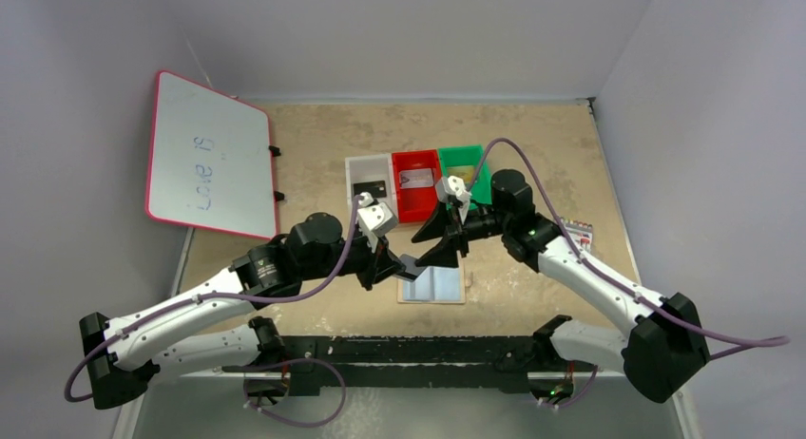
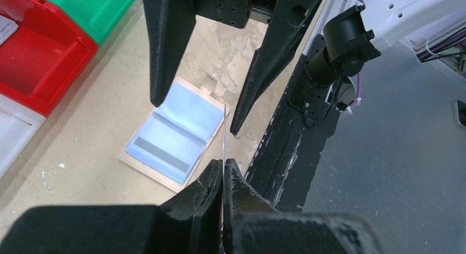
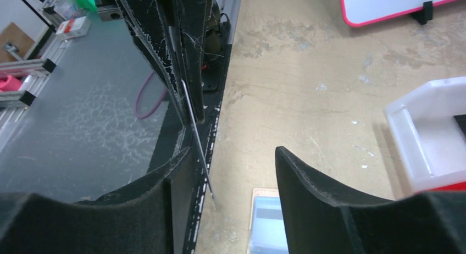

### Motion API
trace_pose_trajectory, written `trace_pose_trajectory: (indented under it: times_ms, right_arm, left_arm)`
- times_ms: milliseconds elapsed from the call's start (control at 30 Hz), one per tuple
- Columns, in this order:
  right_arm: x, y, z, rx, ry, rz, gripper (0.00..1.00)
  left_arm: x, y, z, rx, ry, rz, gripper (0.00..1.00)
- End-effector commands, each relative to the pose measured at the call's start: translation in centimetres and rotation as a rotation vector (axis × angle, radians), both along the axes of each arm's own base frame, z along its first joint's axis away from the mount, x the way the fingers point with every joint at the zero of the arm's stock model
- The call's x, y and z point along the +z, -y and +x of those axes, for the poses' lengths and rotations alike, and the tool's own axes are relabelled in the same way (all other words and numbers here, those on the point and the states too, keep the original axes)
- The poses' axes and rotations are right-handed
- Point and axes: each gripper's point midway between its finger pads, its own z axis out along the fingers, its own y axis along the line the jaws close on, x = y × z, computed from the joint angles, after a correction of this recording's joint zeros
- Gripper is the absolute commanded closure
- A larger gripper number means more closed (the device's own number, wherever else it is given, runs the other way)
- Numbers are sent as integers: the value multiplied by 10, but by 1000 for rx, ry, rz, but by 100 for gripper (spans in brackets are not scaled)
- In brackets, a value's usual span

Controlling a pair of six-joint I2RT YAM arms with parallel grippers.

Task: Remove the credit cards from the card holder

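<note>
Closest to my left wrist camera, the left hand [image 2: 222, 174] has its fingers pressed together on one end of a credit card [image 2: 224, 137], which I see edge-on as a thin line standing out from the grip. Its free end reaches between the fingers of the right hand [image 2: 198, 117]. Those fingers are spread wide, one on each face of the card. The card runs just beside one pad and well off the other, and I cannot tell whether it touches. So the left hand alone holds it.

Beneath both hands the card holder [image 2: 189, 114] lies open and flat on the tabletop [image 2: 82, 127], near the middle of its near edge, with a striped card [image 2: 164, 153] in one panel.

My read is that the right hand should close on the card before the left lets go, so that the right can carry it toward the bins [image 1: 418, 209], nearer the far edge.
</note>
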Motion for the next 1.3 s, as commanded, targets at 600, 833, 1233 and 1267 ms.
trace_pose_trajectory:
  times_ms: [600,833,1233,1267]
  right_arm:
    - [21,-9,-9,187,168,46,38]
    - [16,-12,-23,248,101,40,54]
    - [12,-22,-16,247,-14,18,70]
    - [12,-23,-16,248,-19,20,70]
  left_arm:
    - [18,5,-4,-31,10,-45,100]
    - [13,-2,12,59,26,-9,100]
    - [13,-6,11,52,49,0,100]
    - [12,-6,11,53,47,4,100]
